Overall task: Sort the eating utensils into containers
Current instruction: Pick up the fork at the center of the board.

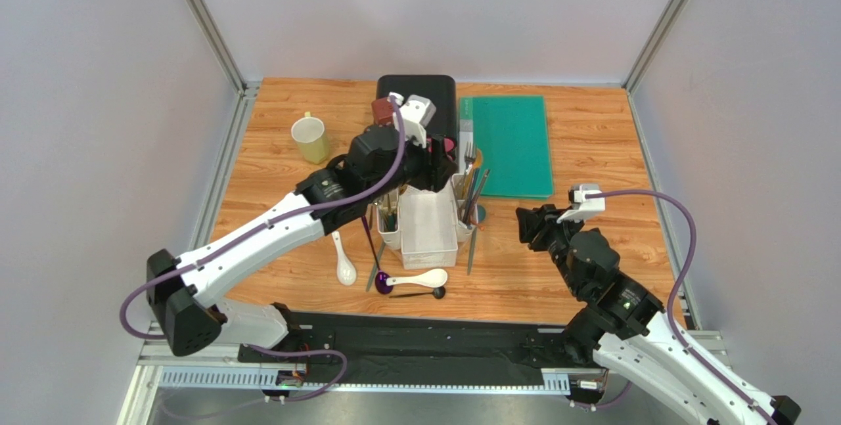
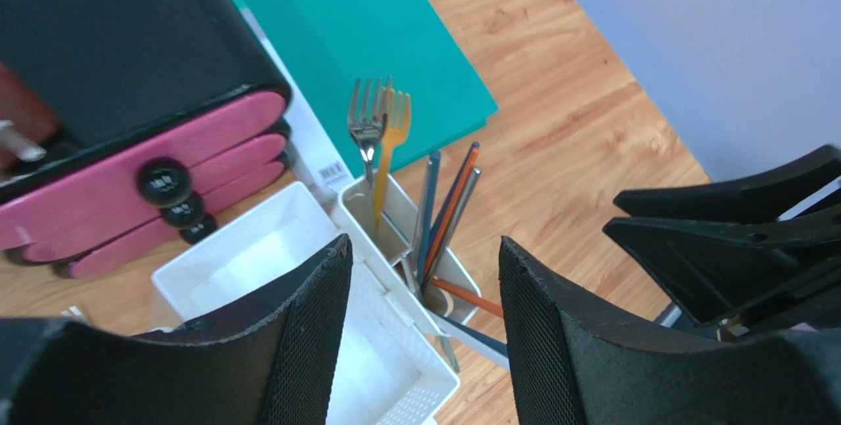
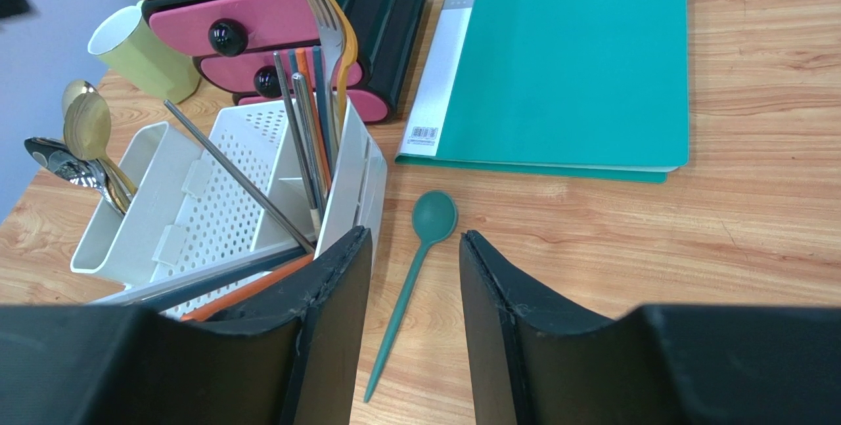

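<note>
The white caddy (image 1: 429, 228) stands mid-table. Its right side bin holds forks (image 2: 367, 122) and chopsticks (image 2: 446, 206). Its left side bin holds gold spoons (image 3: 89, 131). My left gripper (image 1: 430, 161) is open and empty above the caddy's far end, also seen in the left wrist view (image 2: 424, 336). My right gripper (image 1: 533, 226) is open and empty, raised well above the table to the right of a teal spoon (image 3: 415, 267) that lies on the table by the caddy's right side. Two white ceramic spoons (image 1: 344, 262) (image 1: 420, 278), a purple spoon (image 1: 375, 259) and a black spoon (image 1: 420, 293) lie in front of the caddy.
A black-and-pink drawer box (image 1: 420, 110) stands right behind the caddy. A pale yellow mug (image 1: 310, 138) is at the back left. A green folder (image 1: 508, 144) lies at the back right.
</note>
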Tool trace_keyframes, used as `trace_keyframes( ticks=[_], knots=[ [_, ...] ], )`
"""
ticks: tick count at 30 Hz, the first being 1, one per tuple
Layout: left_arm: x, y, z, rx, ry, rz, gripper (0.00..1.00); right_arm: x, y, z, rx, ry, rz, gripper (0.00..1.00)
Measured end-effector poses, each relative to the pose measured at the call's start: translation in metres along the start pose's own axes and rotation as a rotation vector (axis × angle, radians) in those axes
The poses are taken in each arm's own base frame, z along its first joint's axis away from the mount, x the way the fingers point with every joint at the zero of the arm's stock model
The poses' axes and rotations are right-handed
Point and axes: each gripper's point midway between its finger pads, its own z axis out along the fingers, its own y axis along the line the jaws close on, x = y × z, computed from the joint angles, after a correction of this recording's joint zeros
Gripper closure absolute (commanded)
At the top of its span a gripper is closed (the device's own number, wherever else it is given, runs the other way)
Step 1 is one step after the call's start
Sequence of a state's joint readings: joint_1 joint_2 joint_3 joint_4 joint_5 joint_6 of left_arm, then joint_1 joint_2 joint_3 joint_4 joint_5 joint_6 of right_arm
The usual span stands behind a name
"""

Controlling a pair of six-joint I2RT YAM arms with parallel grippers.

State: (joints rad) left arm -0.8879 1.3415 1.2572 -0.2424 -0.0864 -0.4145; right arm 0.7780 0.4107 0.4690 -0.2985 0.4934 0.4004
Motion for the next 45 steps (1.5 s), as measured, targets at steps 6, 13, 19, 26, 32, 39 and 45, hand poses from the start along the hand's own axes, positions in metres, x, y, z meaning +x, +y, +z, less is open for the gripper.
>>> trace_keyframes(
  ticks=[6, 13, 19, 26, 32, 39, 45],
  knots=[
    [-0.027, 0.017, -0.031, -0.093, -0.096, -0.005, 0.37, 0.007, -0.003, 0.001, 0.007, 0.015, -0.004, 0.57],
    [0.009, 0.077, -0.075, -0.352, -0.08, -0.075, 0.37, 0.01, -0.005, 0.0, 0.02, 0.028, 0.008, 0.55],
    [0.069, 0.141, -0.141, -0.57, -0.098, -0.217, 0.37, 0.011, -0.01, -0.005, 0.041, 0.034, 0.021, 0.55],
    [0.11, 0.159, -0.152, -0.649, -0.053, -0.299, 0.38, 0.01, -0.015, -0.007, 0.061, 0.029, 0.03, 0.56],
    [0.167, 0.185, -0.127, -0.779, 0.118, -0.407, 0.39, 0.015, -0.016, -0.006, 0.073, 0.054, 0.02, 0.55],
    [0.212, 0.217, -0.125, -0.923, 0.253, -0.53, 0.39, 0.011, -0.017, -0.009, 0.074, 0.039, 0.028, 0.56],
    [0.227, 0.221, -0.112, -0.913, 0.313, -0.581, 0.4, 0.01, -0.017, -0.009, 0.073, 0.036, 0.04, 0.57]
  ],
)
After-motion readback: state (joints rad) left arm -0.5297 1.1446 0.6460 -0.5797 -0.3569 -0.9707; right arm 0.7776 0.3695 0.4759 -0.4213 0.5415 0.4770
